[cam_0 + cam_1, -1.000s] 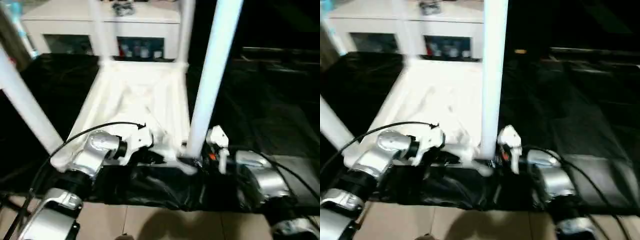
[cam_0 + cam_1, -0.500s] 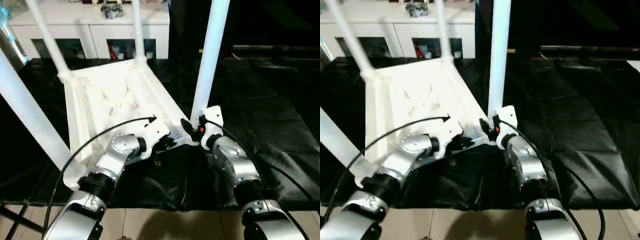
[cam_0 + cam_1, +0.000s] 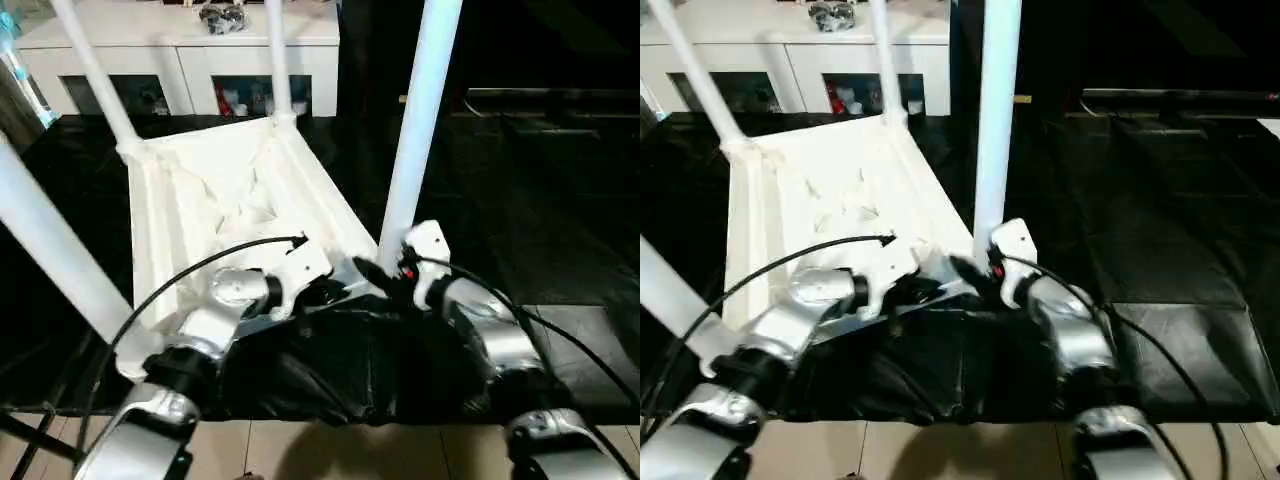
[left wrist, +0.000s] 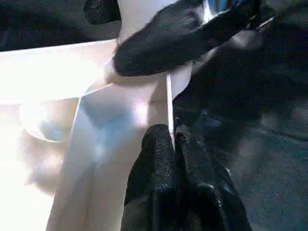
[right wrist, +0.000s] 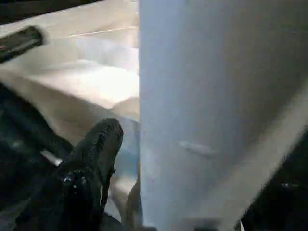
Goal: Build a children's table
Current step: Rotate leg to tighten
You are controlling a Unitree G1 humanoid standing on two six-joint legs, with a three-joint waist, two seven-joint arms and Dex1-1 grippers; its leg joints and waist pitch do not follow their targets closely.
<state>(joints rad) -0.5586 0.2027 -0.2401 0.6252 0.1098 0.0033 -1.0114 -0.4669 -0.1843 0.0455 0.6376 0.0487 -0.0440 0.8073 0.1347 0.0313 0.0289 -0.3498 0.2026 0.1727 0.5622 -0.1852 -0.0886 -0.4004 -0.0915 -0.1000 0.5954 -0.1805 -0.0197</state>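
Observation:
The children's table lies upside down on a black sheet, its ribbed white tabletop facing up. Legs stand in its corners: the near right leg, the near left leg and two far legs. My left gripper is shut on the thin near rim of the tabletop, next to the near right corner. My right gripper is at the base of the near right leg. Its jaws stand wide, and one finger sits a little off the leg.
A white glass-door cabinet stands behind the table. The black sheet spreads flat to the right and bunches up under the near edge of the tabletop. Pale floor tiles run along the front.
The camera swung and settled. Since half a second ago my right forearm has moved slightly further right, still at the leg's base. The sheet is more bunched in front. My left gripper keeps its pinch.

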